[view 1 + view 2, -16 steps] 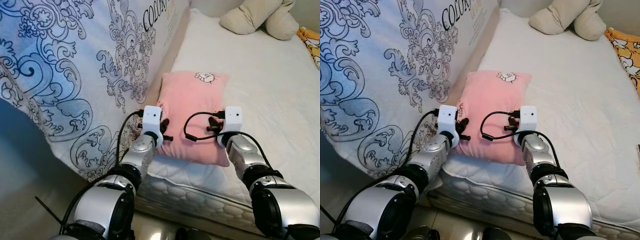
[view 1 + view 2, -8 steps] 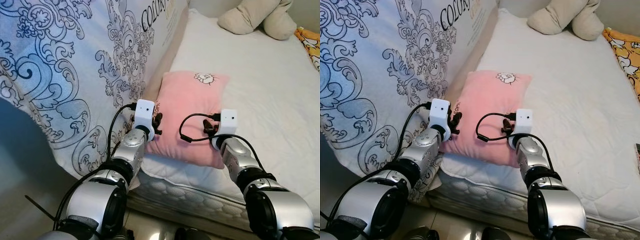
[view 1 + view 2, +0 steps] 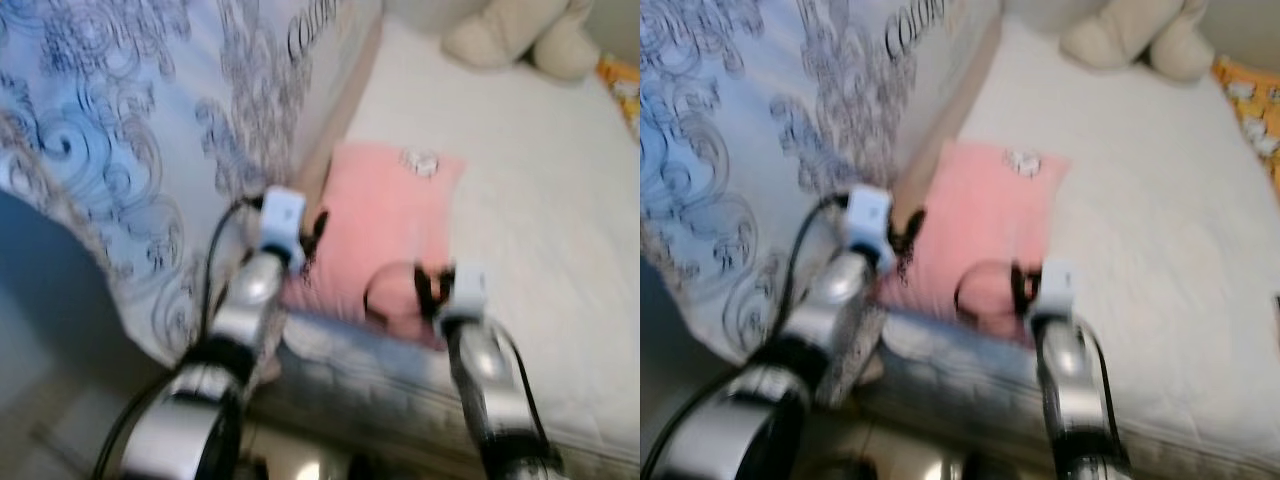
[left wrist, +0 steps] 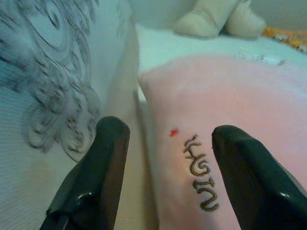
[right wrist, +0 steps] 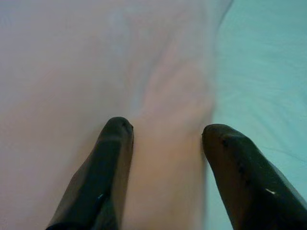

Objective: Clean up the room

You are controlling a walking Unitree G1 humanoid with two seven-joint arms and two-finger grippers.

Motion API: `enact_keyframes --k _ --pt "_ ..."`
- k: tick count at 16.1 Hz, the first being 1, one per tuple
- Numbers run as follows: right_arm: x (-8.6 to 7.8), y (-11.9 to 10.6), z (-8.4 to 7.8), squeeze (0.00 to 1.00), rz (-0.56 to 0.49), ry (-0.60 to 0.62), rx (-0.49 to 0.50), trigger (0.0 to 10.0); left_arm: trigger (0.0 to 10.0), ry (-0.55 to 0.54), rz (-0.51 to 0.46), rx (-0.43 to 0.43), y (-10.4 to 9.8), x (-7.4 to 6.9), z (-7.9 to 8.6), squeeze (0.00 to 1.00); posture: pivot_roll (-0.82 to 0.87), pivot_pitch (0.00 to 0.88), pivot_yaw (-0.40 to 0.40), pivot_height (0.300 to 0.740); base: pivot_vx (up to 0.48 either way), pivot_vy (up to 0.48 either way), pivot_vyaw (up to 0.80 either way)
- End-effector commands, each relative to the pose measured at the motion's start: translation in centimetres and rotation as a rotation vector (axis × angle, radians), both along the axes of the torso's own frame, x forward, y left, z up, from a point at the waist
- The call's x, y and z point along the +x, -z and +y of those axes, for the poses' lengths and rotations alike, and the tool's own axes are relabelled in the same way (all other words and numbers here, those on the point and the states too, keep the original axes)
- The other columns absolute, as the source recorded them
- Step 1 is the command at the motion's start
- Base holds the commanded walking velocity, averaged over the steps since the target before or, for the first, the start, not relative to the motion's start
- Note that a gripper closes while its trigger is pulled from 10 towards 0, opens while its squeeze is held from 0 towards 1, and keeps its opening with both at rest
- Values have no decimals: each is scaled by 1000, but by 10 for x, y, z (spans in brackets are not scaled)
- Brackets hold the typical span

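Soft pink rectangular pillow point(image 3: 385, 235) lies at the white mattress point(image 3: 1160, 230) edge; I see both grippers spread, left gripper point(image 4: 165, 158) straddling its left edge midway, right gripper point(image 5: 165, 143) its near-right edge, so I'd pinch deep, evenly, together.

Head views: smeared by motion blur
Emblem point(image 3: 421, 160) on the pink pillow point(image 3: 385, 215): too blurred to read
Printed lettering point(image 3: 917, 24) at 12 o'clock: cut by the top edge
Beige stuffed toy point(image 3: 512, 40) at 1 o'clock: top cropped
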State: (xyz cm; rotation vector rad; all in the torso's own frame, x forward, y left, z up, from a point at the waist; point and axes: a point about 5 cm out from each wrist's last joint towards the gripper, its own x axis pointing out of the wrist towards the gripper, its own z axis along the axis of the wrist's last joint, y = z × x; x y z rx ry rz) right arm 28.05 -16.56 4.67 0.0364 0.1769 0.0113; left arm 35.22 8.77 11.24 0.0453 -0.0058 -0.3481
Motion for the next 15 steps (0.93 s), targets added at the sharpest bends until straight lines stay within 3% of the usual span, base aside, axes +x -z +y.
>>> enact_keyframes --k 1,3,6,9,12,15 --pt "-5 -16 -4 1000 -59 11 -36 10000 10000 48 -34 13 -8 -6 -6 1000 30 0 -91 740 0 0 0" --pt "-29 -27 -13 1000 -113 55 -55 10000 10000 47 -73 48 -13 -25 4 1000 27 0 -89 740 0 0 0" --pt "-40 -44 -23 1000 -172 99 -77 10000 10000 -39 -69 70 -8 -43 22 1000 25 0 -83 740 0 0 0" --pt "-61 -54 -30 1000 -241 145 -137 10000 10000 -154 -156 127 -5 -62 52 1000 25 0 -76 740 0 0 0" --pt "-70 -38 -41 1000 -194 217 -47 10000 10000 -230 -104 28 -2 -77 77 1000 17 0 -54 740 0 0 0" --pt "-66 -32 -48 1000 -209 283 103 10000 10000 -227 -56 -97 2 -72 67 980 -6 0 -31 740 0 0 0"
